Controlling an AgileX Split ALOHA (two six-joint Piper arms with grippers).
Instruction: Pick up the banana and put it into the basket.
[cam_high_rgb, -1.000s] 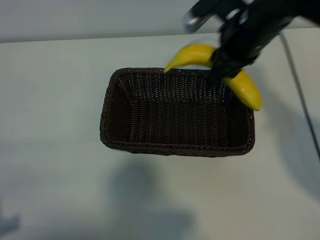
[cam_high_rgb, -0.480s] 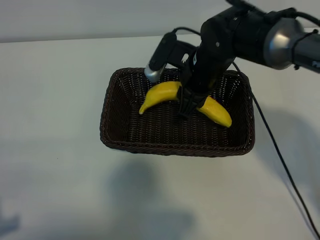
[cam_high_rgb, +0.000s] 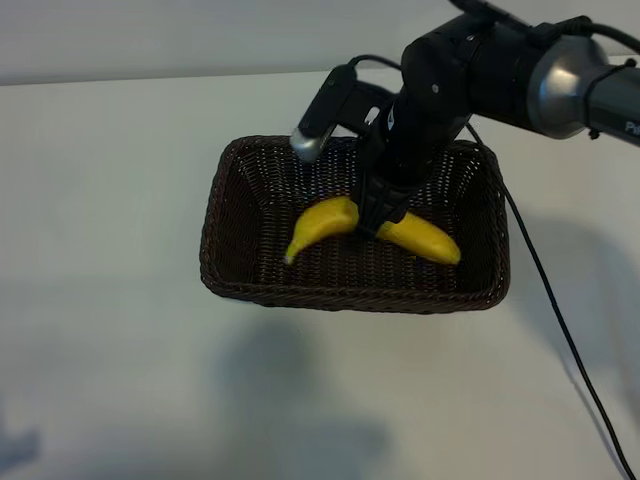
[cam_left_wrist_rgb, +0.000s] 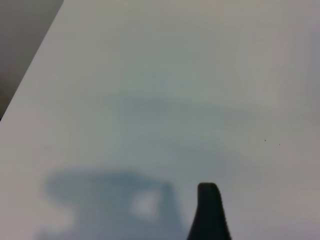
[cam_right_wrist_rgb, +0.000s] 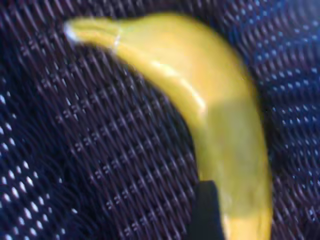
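The yellow banana lies on the floor of the dark brown wicker basket, stem end toward the basket's left. My right gripper hangs straight over the banana's middle, open, its fingers straddling the fruit. In the right wrist view the banana rests on the basket weave, with one dark fingertip beside it and the other hidden. The left arm is parked away from the basket; its wrist view shows only one dark fingertip above bare table, nothing held.
The basket stands in the middle of a pale table. A black cable trails from the right arm across the table's right side. The table's edge shows in the left wrist view.
The right arm carried the banana from behind the basket's far rim down into it. Since half a second ago the banana has dropped onto the basket floor while the gripper stayed put.
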